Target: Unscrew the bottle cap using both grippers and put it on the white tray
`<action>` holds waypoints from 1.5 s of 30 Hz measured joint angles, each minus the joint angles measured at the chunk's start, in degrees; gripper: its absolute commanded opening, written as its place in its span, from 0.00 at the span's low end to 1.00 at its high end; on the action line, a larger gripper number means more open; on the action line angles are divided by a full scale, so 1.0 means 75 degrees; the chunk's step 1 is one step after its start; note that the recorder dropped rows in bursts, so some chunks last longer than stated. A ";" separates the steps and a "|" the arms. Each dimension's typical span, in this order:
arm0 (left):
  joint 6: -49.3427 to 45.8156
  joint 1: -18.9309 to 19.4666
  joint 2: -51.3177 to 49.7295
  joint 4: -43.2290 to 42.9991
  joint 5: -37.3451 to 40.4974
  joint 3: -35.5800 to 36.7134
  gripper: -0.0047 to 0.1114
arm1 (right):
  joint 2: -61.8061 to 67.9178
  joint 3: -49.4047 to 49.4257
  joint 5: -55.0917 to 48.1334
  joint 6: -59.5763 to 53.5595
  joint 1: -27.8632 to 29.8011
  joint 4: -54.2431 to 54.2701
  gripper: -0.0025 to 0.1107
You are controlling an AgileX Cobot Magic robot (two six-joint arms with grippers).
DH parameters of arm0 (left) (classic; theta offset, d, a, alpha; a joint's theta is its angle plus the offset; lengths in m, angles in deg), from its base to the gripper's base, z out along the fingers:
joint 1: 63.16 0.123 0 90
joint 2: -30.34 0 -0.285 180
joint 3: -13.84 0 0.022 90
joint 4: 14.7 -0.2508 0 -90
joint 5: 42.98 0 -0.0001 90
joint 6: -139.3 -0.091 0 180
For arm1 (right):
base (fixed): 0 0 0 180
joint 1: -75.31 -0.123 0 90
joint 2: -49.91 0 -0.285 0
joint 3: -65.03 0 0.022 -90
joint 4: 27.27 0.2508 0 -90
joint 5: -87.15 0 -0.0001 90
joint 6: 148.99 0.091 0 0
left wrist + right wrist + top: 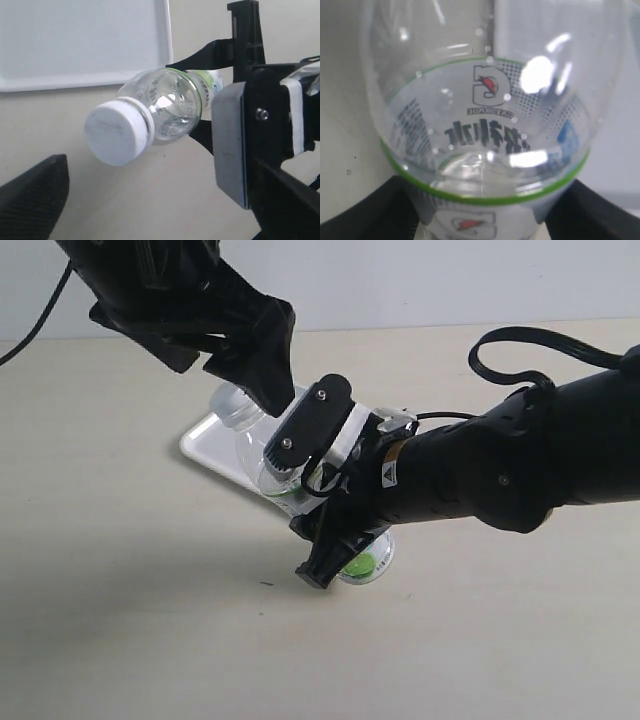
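Two grippers in play here, but only one of them actually has hold of anything. Closest to the exterior camera is the base end of the small clear plastic bottle [368, 558] with the green-edged white label. The right gripper [305, 502], the one with the flat black finger plates, is clamped across the bottle's middle, one plate on top and one finger underneath. The right wrist view is basically all bottle [485, 125]: dark label lettering seen through the clear plastic, with black fingers on either side of it.

The bottle is tilted, base low and near, neck angled up and away toward the left gripper [258, 380]. That's the all-black pointed one, and it hangs right over the neck end but leaves it in sight of the exterior camera.

In the left wrist view the round white plastic screw cap [116, 131] sits on the neck. The black finger [30, 200] on the left is apart from it with a clear gap, so the left jaws look spread and aren't touching the cap. The other finger is at the bottom right of the frame.

Behind the bottle is the flat glossy white rectangular tray [205, 445], lying on the pale beige table [120, 630]. From the left wrist view the bottle's shoulder overlaps the tray's corner [162, 60], while the cap shows against bare table.
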 measured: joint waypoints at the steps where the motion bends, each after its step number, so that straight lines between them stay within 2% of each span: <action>1: -0.0043 0.0000 0.0000 0.0000 0.0000 0.0000 0.83 | 0.0000 0.0000 0.0013 0.0000 0.0000 0.0000 0.02; 6: -0.0231 0.0000 0.0000 0.0000 -0.0236 0.0035 0.83 | -0.0251 0.0274 0.0050 0.0000 0.0000 0.0000 0.02; 10: -0.0458 0.0000 0.0000 0.0079 -0.0416 0.0048 0.83 | -0.0740 0.1251 0.1057 0.0033 0.0000 0.0140 0.02; 15: -0.1481 0.0000 -0.0017 0.1399 -0.0486 0.0093 0.83 | -0.0842 0.1368 0.1122 0.0061 0.0000 0.0294 0.02; 17: -0.1580 0.0000 -0.0017 0.1539 -0.0501 0.0093 0.83 | -0.0842 0.1385 0.1126 0.0061 0.0000 0.0323 0.02; 26: -0.1625 0.0497 -0.0036 0.1569 -0.0566 0.0093 0.83 | -0.0860 0.2111 0.2523 0.0089 0.0000 0.0528 0.02; 34: -0.1875 0.0517 -0.0733 0.2195 -0.0597 0.0093 0.83 | -0.0860 0.2157 0.2637 0.0089 0.0000 0.0566 0.02; 45: -0.1970 0.0517 -0.1098 0.2240 -0.0999 0.0124 0.81 | -0.0860 0.2173 0.2654 0.0089 0.0000 0.0579 0.02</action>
